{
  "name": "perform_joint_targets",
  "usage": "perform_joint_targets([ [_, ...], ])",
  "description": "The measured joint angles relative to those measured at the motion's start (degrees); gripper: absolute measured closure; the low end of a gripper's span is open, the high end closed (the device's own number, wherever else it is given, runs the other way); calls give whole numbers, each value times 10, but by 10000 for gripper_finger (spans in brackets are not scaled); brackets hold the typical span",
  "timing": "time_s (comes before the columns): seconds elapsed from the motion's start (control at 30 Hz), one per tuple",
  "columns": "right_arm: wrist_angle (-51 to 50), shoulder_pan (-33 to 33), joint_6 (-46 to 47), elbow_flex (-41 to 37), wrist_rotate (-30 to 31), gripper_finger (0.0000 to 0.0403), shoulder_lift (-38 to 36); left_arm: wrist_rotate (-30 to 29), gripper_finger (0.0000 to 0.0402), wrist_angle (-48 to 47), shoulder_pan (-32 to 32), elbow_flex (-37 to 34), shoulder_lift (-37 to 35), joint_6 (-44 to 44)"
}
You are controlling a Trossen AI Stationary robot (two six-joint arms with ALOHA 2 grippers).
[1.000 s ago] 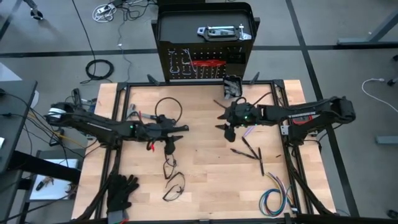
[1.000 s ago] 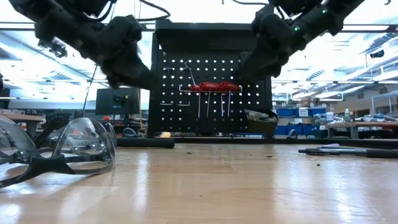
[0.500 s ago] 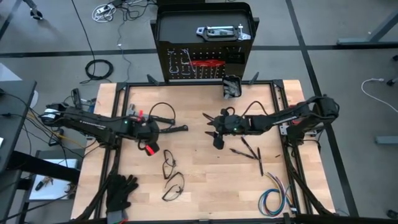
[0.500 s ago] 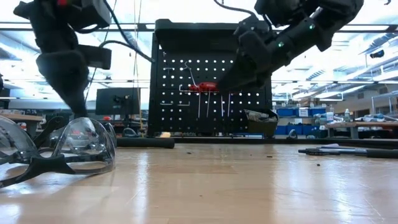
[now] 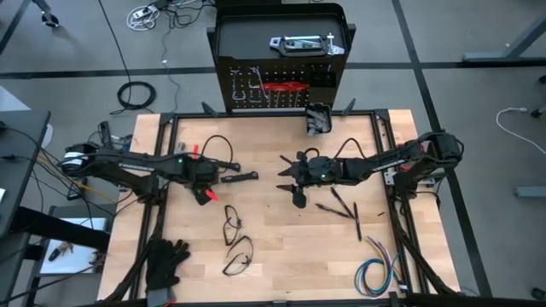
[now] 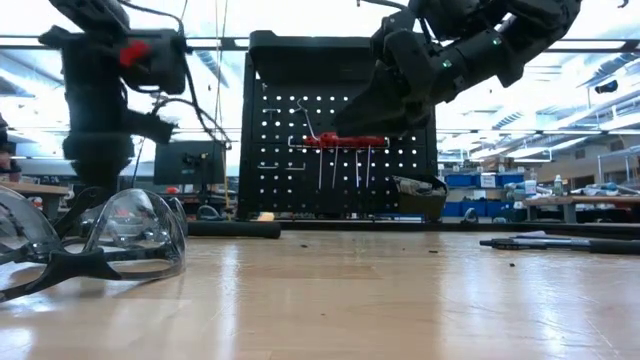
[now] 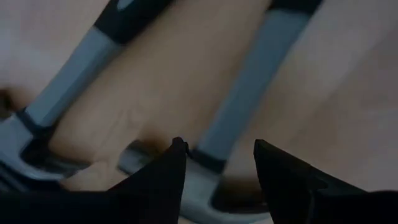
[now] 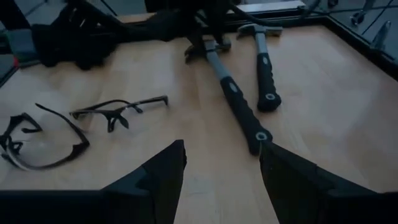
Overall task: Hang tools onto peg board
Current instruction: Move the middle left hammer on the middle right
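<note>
Two steel hammers (image 8: 239,102), ribbed black grips; pale wooden table (image 8: 323,112).

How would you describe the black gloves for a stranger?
Look at the wooden table. At its corner on the left arm's side, away from the peg board, lie the black gloves: soft and dark, unlike the clear glasses nearby.
</note>
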Motion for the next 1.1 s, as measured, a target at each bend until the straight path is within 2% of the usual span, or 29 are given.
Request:
perform_joint_targets([
  [0.17,6,0,-13,0,0,190,-1,25,213,27,43,-5,31,26],
  [0.33,14,1,-16,0,-3,190,-1,39,218,48,59,-5,82,14],
  [0.47,15,1,-15,0,-12,190,-1,61,261,56,58,6,129,64],
  [0.6,8,2,-16,0,-12,190,-1,59,355,43,49,28,151,110],
  [0.7,5,2,-20,0,-12,190,-1,50,360,35,38,61,157,127],
  [0.9,-16,2,-36,0,-10,190,-1,33,363,32,14,141,155,225],
  [0.97,-24,6,-31,0,-7,190,-1,22,375,44,8,169,156,248],
  [1.1,-28,33,-72,0,44,190,-1,27,398,107,8,202,155,285],
])
